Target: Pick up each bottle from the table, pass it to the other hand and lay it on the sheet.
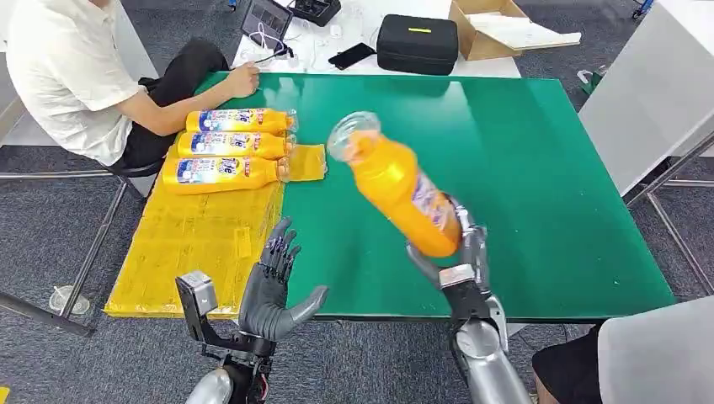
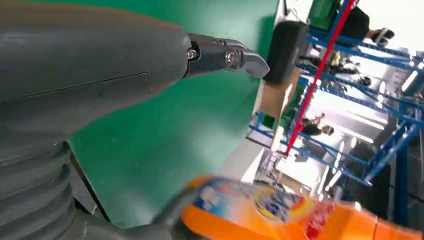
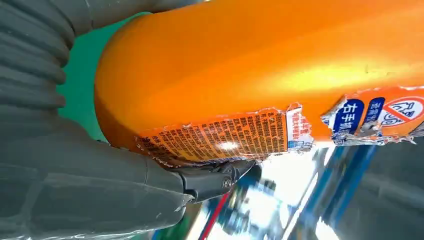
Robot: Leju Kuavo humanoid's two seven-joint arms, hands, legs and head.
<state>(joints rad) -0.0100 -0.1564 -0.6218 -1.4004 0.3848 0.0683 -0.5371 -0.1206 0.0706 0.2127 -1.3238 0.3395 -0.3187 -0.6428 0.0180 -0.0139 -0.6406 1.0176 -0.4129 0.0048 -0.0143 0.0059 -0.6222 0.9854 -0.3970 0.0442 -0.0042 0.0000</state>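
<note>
Holding an orange bottle (image 1: 396, 187) in my right hand (image 1: 459, 257), I have it lifted above the green table (image 1: 539, 168) near its front edge, tilted with the clear cap end toward the far left. My fingers wrap its base. My left hand (image 1: 274, 282) hangs empty near the front edge, fingers spread, beside the yellow sheet (image 1: 198, 244) at the table's left edge. Three bottles (image 1: 231, 145) lie side by side on the sheet's far end, close to a seated person (image 1: 76, 76)
</note>
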